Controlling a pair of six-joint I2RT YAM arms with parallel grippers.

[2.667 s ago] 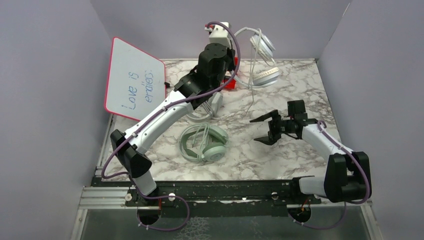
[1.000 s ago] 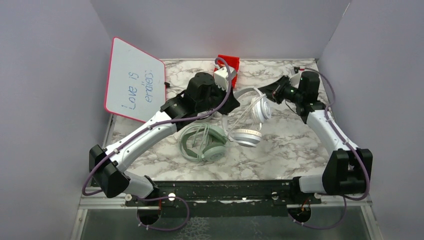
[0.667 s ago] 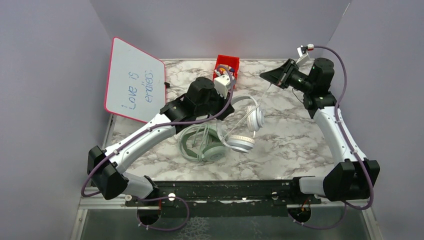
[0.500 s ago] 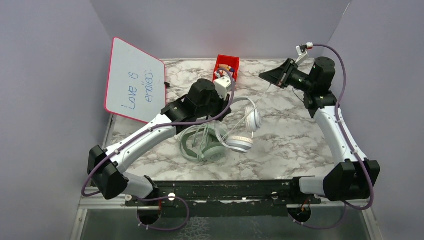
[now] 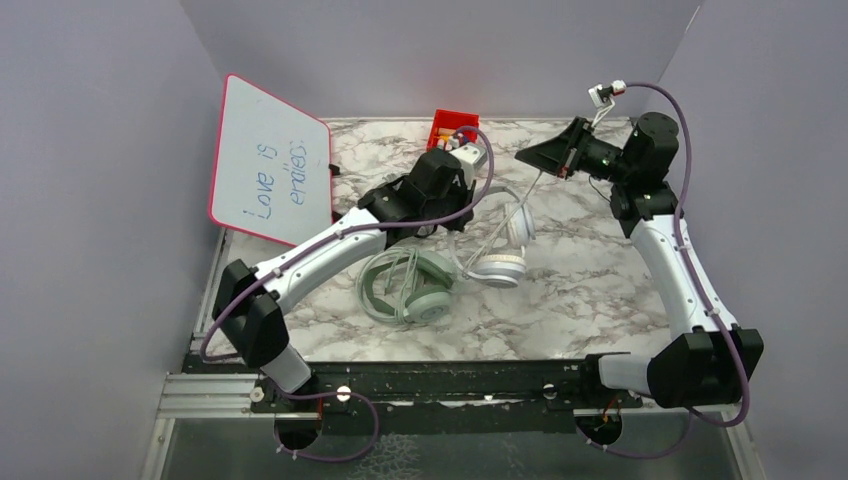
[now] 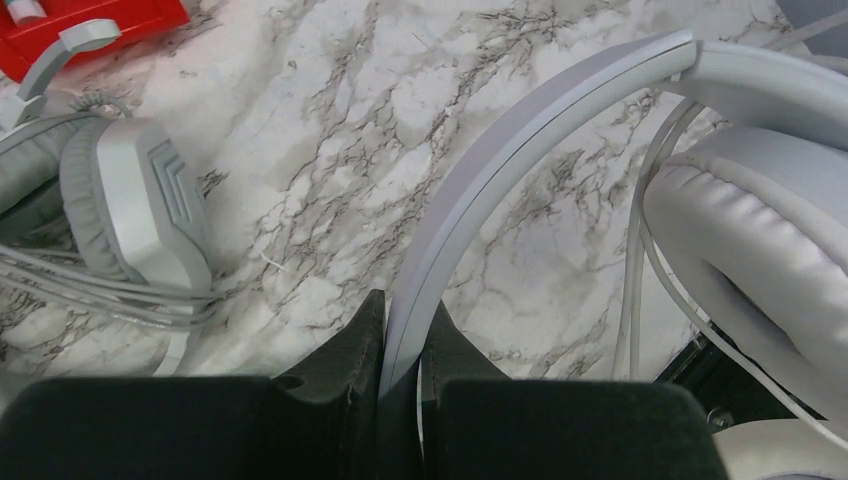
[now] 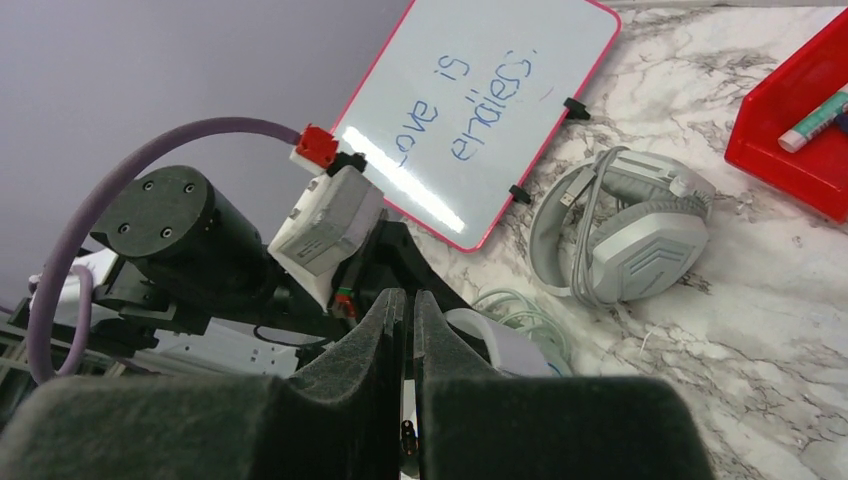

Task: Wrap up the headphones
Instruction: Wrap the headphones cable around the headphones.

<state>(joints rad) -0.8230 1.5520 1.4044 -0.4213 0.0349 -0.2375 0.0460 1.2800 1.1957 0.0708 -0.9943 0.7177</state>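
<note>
A white headset (image 5: pixel 499 267) hangs just above the marble table. My left gripper (image 5: pixel 466 203) is shut on its headband (image 6: pixel 540 130), and one earcup (image 6: pixel 760 230) shows at the right of the left wrist view. Its thin white cable (image 5: pixel 511 213) runs up, nearly taut, to my right gripper (image 5: pixel 532 158), which is raised at the back right and shut on the cable's plug end (image 7: pixel 405 432). The mint-green headset (image 5: pixel 405 285) lies in front of the left arm. The grey-white headset (image 7: pixel 630 235), with its cable bunched on it, lies by the whiteboard; it also shows as a grey earcup (image 6: pixel 130 215).
A pink-framed whiteboard (image 5: pixel 270 160) leans against the left wall. A red bin (image 5: pixel 452 125) with markers stands at the back centre. Purple walls close in the table on three sides.
My left gripper carried the white headset forward and down. My right gripper rose and drew back from the headset, pulling the cable out straight.
</note>
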